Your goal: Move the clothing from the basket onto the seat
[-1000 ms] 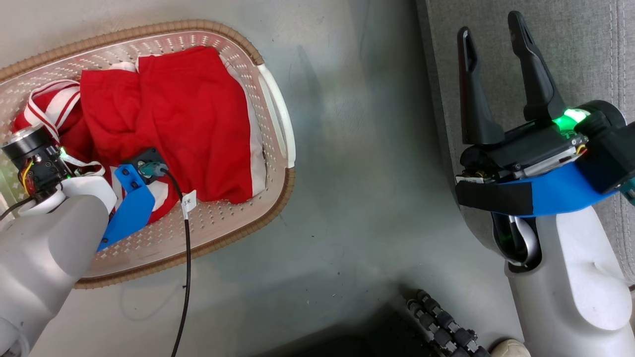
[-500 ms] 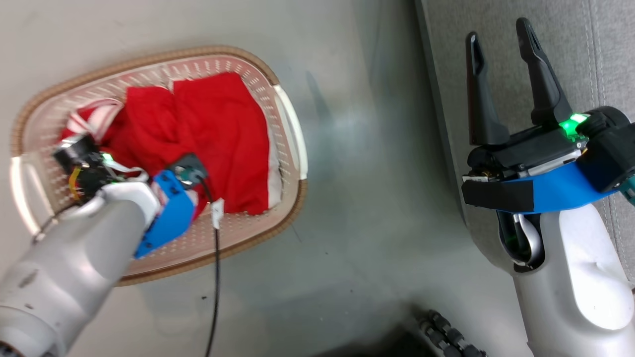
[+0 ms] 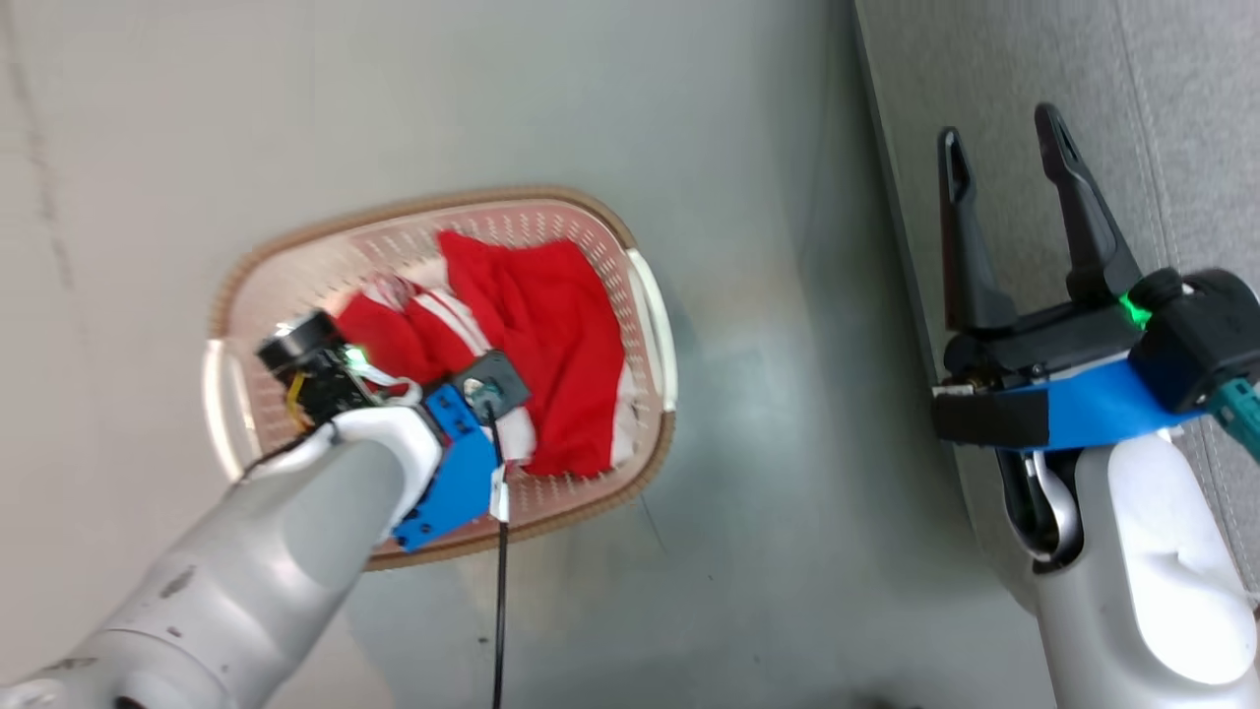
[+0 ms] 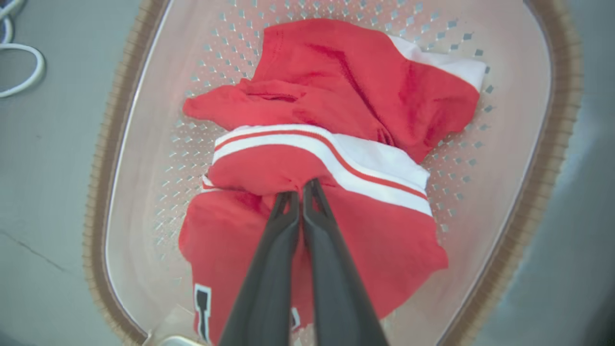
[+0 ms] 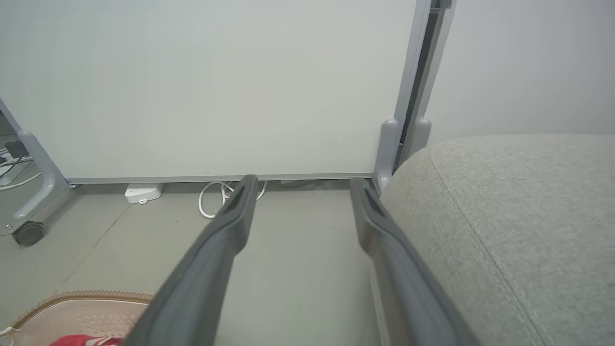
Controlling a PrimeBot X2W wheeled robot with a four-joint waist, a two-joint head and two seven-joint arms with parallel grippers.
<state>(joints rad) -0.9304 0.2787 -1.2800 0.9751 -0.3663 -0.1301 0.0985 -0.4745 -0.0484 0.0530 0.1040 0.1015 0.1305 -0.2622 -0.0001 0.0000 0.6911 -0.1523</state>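
The basket (image 3: 650, 295) stands on the grey floor with the clothing inside. In the left wrist view my left gripper (image 4: 302, 185) is shut on a bunched fold of the red jersey (image 4: 336, 158), just below its white striped trim; dark numerals show near the lower edge. The plain red garment (image 4: 346, 81) lies beyond it against the basket's wall (image 4: 543, 120). In the head view my left wrist covers the fingers above the clothing (image 3: 551, 325). My right gripper (image 3: 997, 121) is open and holds nothing, over the edge of the grey seat (image 3: 1162, 98). The seat (image 5: 519, 216) is beside the right gripper (image 5: 303, 180).
A black cable (image 3: 500, 571) hangs from my left wrist across the basket's near rim. White cable loops (image 4: 19, 67) lie on the floor beside the basket. A white panel (image 5: 216, 86) on a wheeled frame (image 5: 24, 233) stands beyond the seat, with cables (image 5: 211, 197) at its foot.
The head camera has pulled back and shifted, so the basket looks smaller. My left gripper has drawn the striped jersey up into a bunch over the plain garment. The right gripper stays open.
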